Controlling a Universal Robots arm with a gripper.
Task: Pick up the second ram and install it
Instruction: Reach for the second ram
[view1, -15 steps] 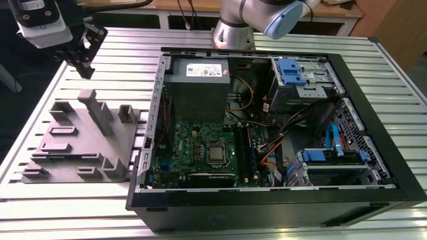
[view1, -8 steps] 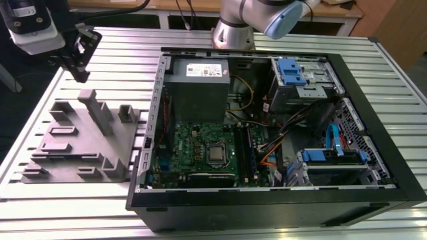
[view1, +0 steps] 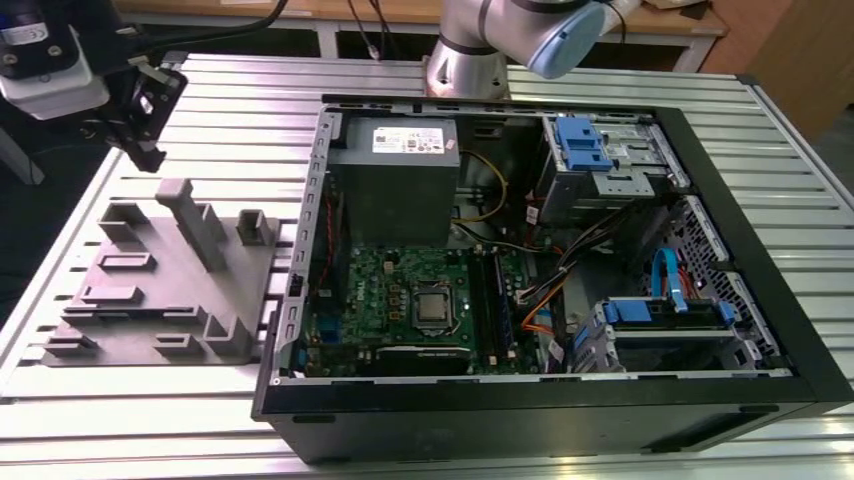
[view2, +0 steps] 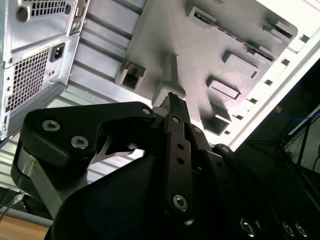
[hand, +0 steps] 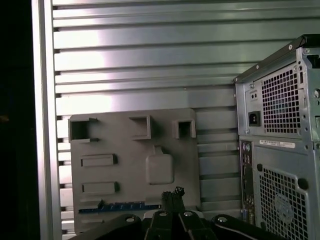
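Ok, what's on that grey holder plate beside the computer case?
On the plate: raised blocks, open pockets and a dark blue memory stick in a slot along one edge. The gripper covers part of that edge, so the stick's full length can't be seen.

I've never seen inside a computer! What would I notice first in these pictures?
The big open computer case lies on the slatted metal table, its green motherboard showing. At the exterior view's left sits a grey holder block, with the black pincer hanging above it. In the first wrist view, a dark blue ram stick lies along one edge of that holder.
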